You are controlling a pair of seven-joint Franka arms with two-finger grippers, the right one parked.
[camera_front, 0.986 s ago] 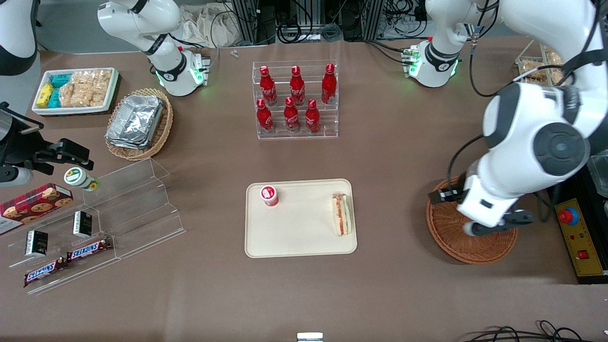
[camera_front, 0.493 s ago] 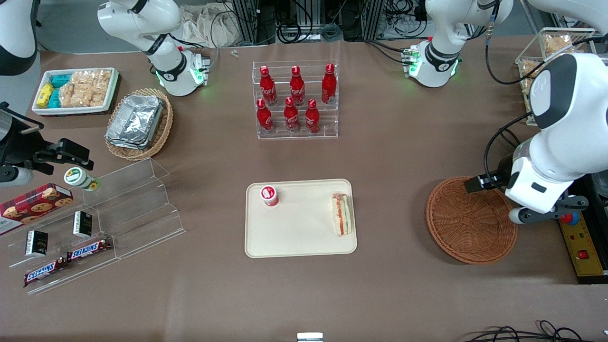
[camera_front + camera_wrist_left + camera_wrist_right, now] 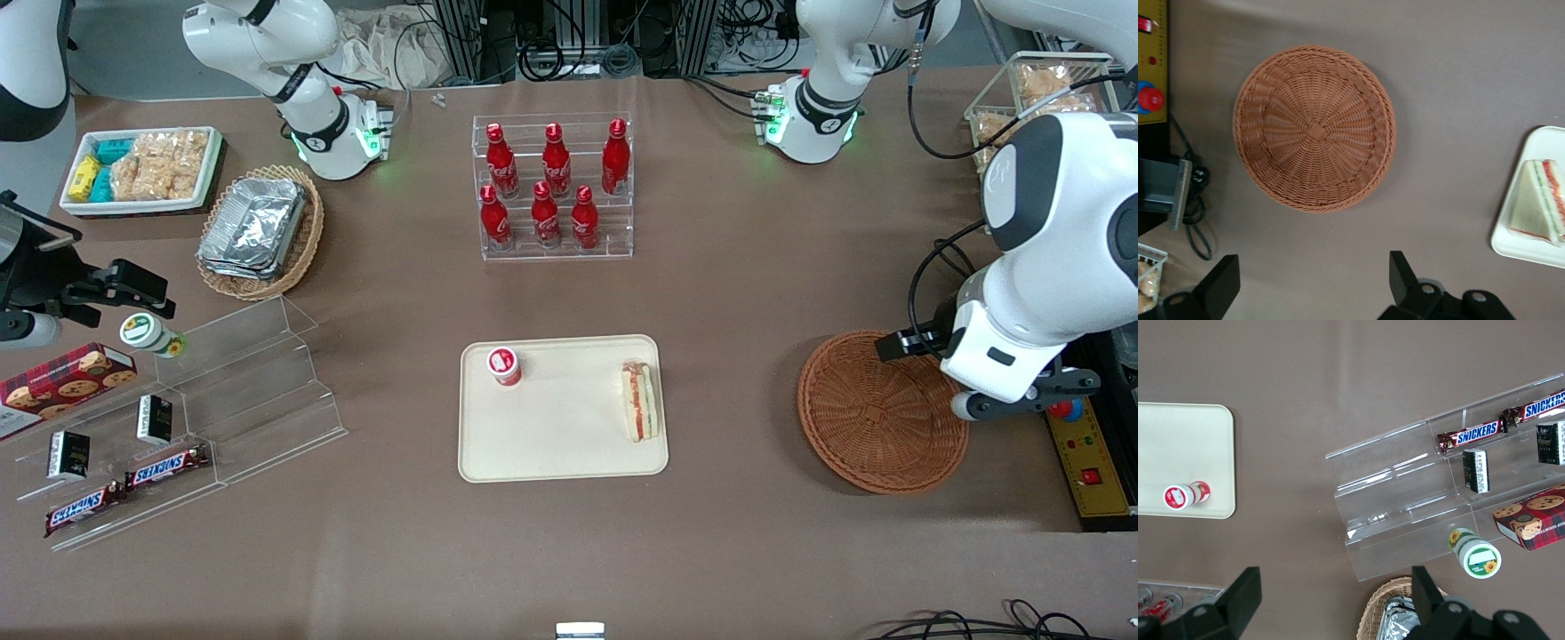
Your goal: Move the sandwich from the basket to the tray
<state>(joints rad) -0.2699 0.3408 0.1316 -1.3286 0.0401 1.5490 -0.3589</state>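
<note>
since half a second ago almost nothing on the table has moved; only the left arm has shifted a little, its big white elbow sitting lower at the right edge of the front view, and the gripper [image 3: 1315,283] hangs above the table just beside the basket [image 3: 867,418], at the working arm's end. its two black fingers [image 3: 1403,277] stand wide apart and hold nothing. the basket is empty.

in the centre of the front view lies the tray [image 3: 556,444]. the sandwich [image 3: 640,401] rests on it, close to the tray edge that faces the basket, well apart from the fingers. a small red-lidded cup [image 3: 503,365] stands upright in the tray's upper left corner.

farther from the front camera, above the tray in the frame, a clear rack holds red bottles [image 3: 555,183].
</note>
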